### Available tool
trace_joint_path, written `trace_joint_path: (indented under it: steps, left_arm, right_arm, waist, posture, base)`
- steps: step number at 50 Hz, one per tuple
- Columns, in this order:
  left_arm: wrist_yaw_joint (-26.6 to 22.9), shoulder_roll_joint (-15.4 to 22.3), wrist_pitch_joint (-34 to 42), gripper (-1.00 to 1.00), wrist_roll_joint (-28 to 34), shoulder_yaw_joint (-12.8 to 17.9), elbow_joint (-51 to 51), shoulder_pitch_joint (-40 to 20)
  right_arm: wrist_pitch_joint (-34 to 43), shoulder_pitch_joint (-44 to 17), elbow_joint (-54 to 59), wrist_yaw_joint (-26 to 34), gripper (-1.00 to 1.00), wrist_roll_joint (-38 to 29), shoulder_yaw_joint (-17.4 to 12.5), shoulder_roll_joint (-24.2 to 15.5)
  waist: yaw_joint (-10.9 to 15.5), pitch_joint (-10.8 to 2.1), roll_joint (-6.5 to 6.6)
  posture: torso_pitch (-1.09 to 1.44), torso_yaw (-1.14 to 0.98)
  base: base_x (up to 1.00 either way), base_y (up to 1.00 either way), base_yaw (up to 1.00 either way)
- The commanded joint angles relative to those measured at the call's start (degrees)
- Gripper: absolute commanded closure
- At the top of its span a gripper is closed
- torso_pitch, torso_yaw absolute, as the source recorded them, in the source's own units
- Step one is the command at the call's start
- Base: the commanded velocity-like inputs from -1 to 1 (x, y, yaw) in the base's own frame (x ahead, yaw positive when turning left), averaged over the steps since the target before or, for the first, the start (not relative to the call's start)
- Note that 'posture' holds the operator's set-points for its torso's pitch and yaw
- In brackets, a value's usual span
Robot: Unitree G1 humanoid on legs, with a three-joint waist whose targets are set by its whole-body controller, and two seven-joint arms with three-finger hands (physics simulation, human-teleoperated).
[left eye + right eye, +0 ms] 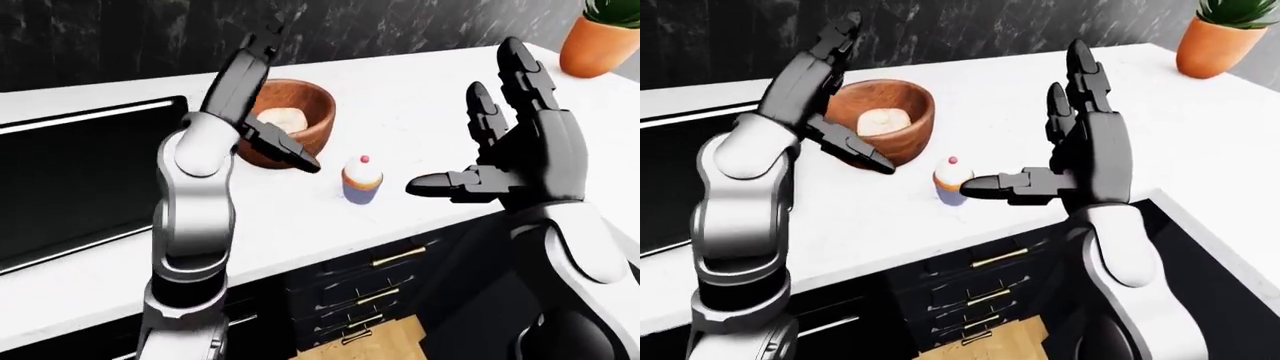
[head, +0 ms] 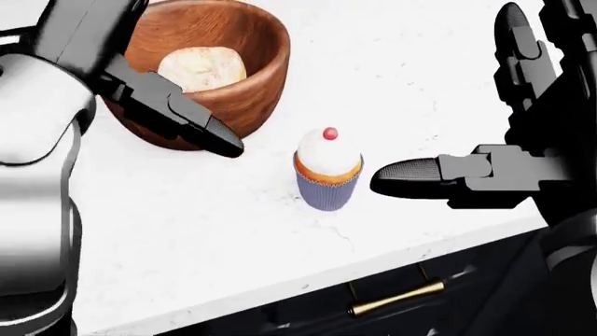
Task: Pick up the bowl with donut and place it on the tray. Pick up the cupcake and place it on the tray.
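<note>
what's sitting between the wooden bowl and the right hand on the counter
In the head view, the cupcake stands between the wooden bowl and the open right hand, untouched, on the white counter.

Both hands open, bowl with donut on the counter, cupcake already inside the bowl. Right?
Not the cupcake: the head view shows it standing on the counter, beside the bowl. Left hand and right hand are open; the donut is in the bowl.

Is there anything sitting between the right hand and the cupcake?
Nothing visible. The right hand is open beside the cupcake, its thumb tip pointing at it across bare white counter.
</note>
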Motion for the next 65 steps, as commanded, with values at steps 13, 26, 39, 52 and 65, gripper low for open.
trace_joint_path:
  steps: [13, 26, 39, 52, 65]
  left_arm:
    - [0.28, -2.12, -23.64, -1.0, 11.63, 2.57, 16.67, -0.8]
    - [5.38, -0.74, -34.84, -1.0, 17.7, 3.39, 30.24, -2.66]
    - [11.42, -0.75, -42.35, -1.0, 24.2, 2.44, 41.11, -3.27]
    - [13.46, -1.2, -45.18, -0.45, 27.69, 2.07, 44.29, -2.95]
    - [12.5, -1.88, -46.0, -0.04, 29.97, 1.56, 43.24, -2.22]
  right_arm:
    - [-3.09, -0.02, -0.62, -0.34, -1.0, 0.65, -0.37, -0.79]
    - [-3.6, 0.72, -0.81, -0.21, -1.0, 0.34, -0.11, -0.52]
    - [-4.09, 0.94, -0.53, -0.06, -1.0, 0.15, 0.02, -0.35]
    - [-5.11, 1.59, 0.07, 0.39, -1.0, -0.21, 0.17, -0.27]
    - [-3.32, 0.95, -1.38, -0.2, -1.0, 1.06, -0.69, -0.48]
  waist:
    - [0.15, -1.69, -0.36]
    - [0.02, -2.06, -0.16]
    - [-0.03, -2.31, 0.03]
    - [-0.15, -2.54, 0.21]
    - [-0.02, -2.45, 0.09]
  posture:
    - [0.0, 0.0]
    - [0.0, 0.0]
    - [0.0, 0.0]
    - [0.0, 0.0]
    - [0.0, 0.0]
  base:
    - [0.0, 0.0, 0.0]
    - [0.0, 0.0, 0.0]
    - [0.0, 0.0, 0.0]
    - [0.0, 0.0, 0.0]
    - [0.0, 0.0, 0.0]
